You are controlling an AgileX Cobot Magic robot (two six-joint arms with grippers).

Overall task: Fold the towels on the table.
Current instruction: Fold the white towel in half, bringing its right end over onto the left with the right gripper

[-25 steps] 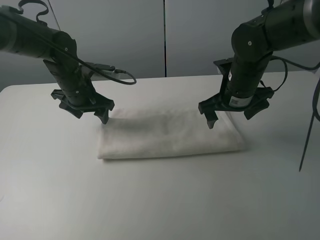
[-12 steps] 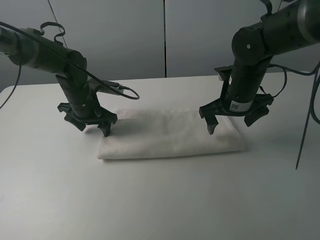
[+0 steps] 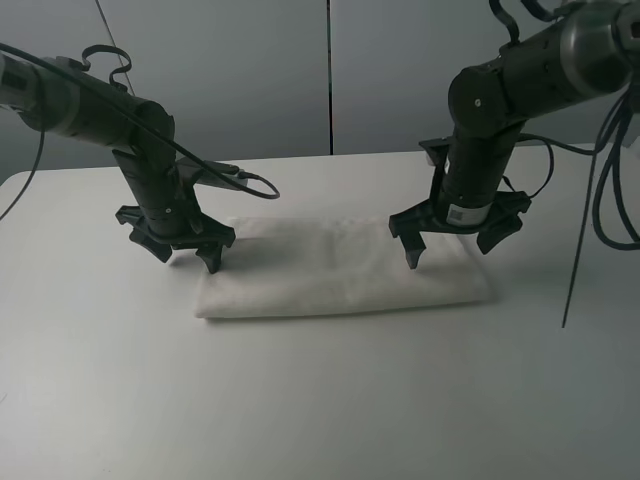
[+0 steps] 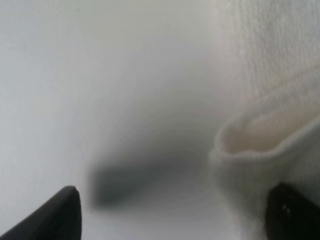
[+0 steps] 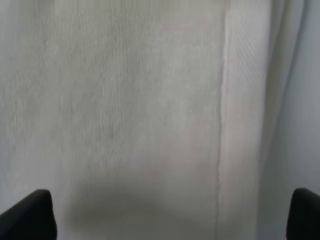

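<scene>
While the high camera shows the white terry towel folded into a long strip on the plain white desk, only the right wrist view reveals its woven border band. Left wrist footage is blurred. The left claw and right claw gape wide, empty, over the towel's opposite ends; contact unclear.

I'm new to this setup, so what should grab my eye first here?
A white towel, folded into a long band, lies in the middle of the table. Two black arms hang over it, the left gripper open at its left end and the right gripper open above its right end.
</scene>
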